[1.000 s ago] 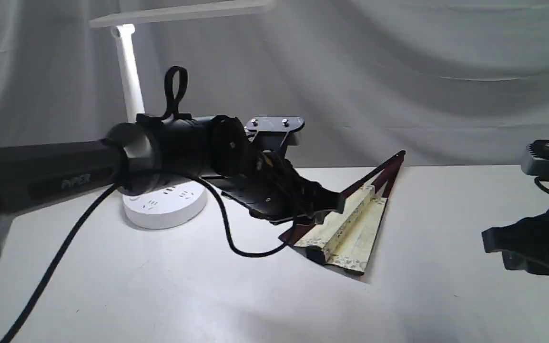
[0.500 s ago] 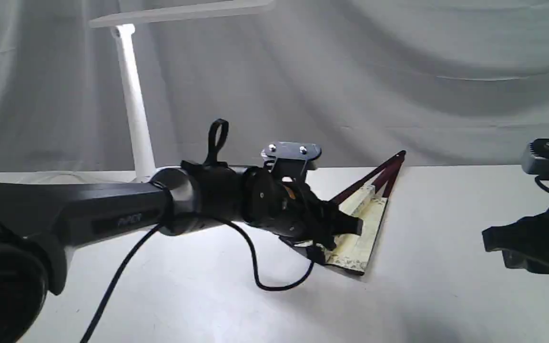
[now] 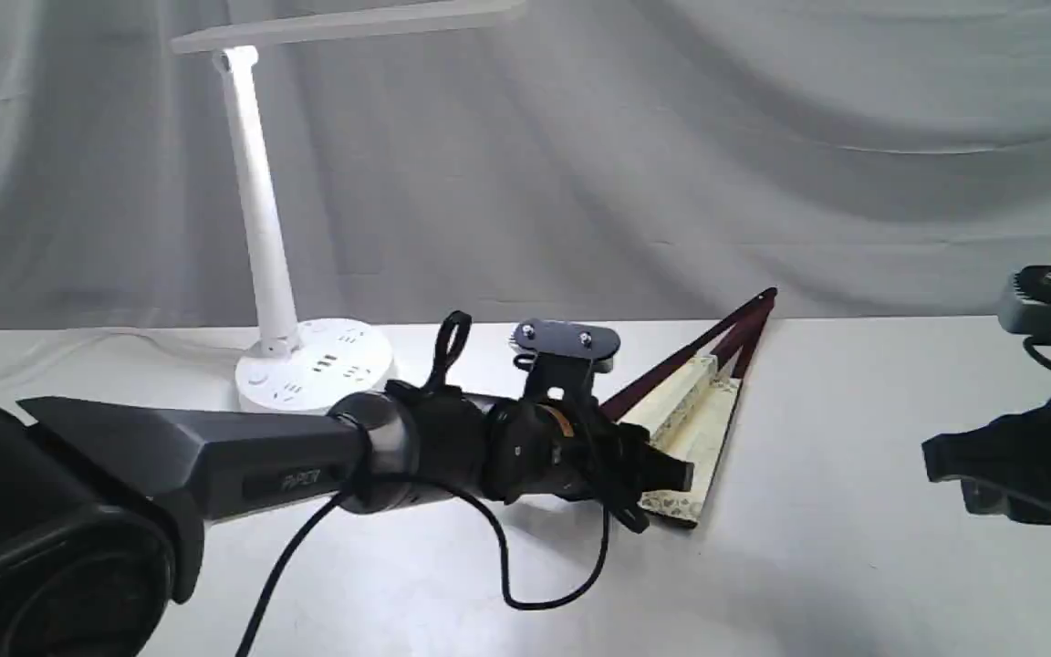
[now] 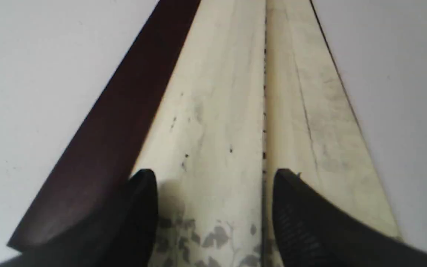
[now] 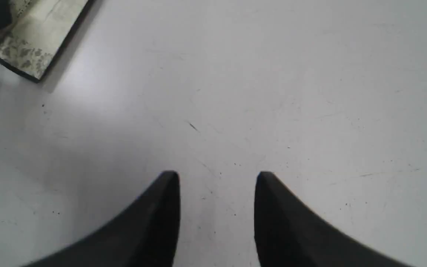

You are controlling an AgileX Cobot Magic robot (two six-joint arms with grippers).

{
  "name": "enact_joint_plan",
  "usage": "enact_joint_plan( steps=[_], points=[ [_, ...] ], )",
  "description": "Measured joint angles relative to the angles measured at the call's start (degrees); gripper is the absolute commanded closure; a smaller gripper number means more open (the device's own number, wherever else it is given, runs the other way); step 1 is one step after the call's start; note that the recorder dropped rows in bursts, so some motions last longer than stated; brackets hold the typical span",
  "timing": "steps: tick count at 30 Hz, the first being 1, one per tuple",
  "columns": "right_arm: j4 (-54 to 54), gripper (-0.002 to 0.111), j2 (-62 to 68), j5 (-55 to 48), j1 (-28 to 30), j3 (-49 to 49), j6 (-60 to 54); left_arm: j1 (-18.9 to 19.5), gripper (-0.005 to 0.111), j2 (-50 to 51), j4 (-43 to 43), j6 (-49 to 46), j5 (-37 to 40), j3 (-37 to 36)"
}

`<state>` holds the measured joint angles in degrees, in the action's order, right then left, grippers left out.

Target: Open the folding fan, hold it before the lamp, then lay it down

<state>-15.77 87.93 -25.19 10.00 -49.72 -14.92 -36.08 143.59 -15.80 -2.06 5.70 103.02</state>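
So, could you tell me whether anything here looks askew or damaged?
The folding fan lies only partly spread, pleats bunched, one maroon guard splayed aside, with grey smudges on its cream leaf. The lamp looks intact; nothing else stands out.

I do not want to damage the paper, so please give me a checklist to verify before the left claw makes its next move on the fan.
1. Left claw open: ok, jaws apart.
2. Left claw over the folding fan: ok, at its wide end.
3. Fan gripped: not ok, nothing clamped.
4. Fan spread: not ok, nearly folded on the table.
5. Right claw clear of fan: ok, open above the table.
6. Lamp upright: ok.
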Motion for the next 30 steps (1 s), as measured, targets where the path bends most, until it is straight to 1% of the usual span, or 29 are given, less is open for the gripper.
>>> enact_joint_plan(
  steps=[3,5,7,10,13,15,21,30],
  points=[
    [0.0,0.073,0.0,0.15,0.0,0.0,0.0,-0.04,0.062,0.5,1.14,-0.12,-0.38,0.27],
    [0.0,0.073,0.0,0.15,0.0,0.0,0.0,-0.13,0.069,0.59,2.31,-0.22,-0.38,0.27],
    [0.0,0.073,0.0,0.19,0.0,0.0,0.0,-0.25,0.078,0.59,2.91,-0.2,-0.38,0.27],
    [0.0,0.073,0.0,0.19,0.0,0.0,0.0,-0.25,0.087,0.59,3.93,-0.8,-0.16,0.27],
    [0.0,0.073,0.0,0.19,0.0,0.0,0.0,-0.25,0.097,0.59,6.33,-3.02,1.75,0.61],
    [0.0,0.073,0.0,0.19,0.0,0.0,0.0,-0.25,0.1,0.59,8.51,-5.52,4.27,1.35],
    [0.0,0.073,0.0,0.19,0.0,0.0,0.0,-0.25,0.101,-0.03,11.36,-15.12,13.03,3.88],
    [0.0,0.073,0.0,0.32,0.0,0.0,0.0,-0.25,0.101,-3.51,11.36,-36.14,25.98,3.86]
  ],
)
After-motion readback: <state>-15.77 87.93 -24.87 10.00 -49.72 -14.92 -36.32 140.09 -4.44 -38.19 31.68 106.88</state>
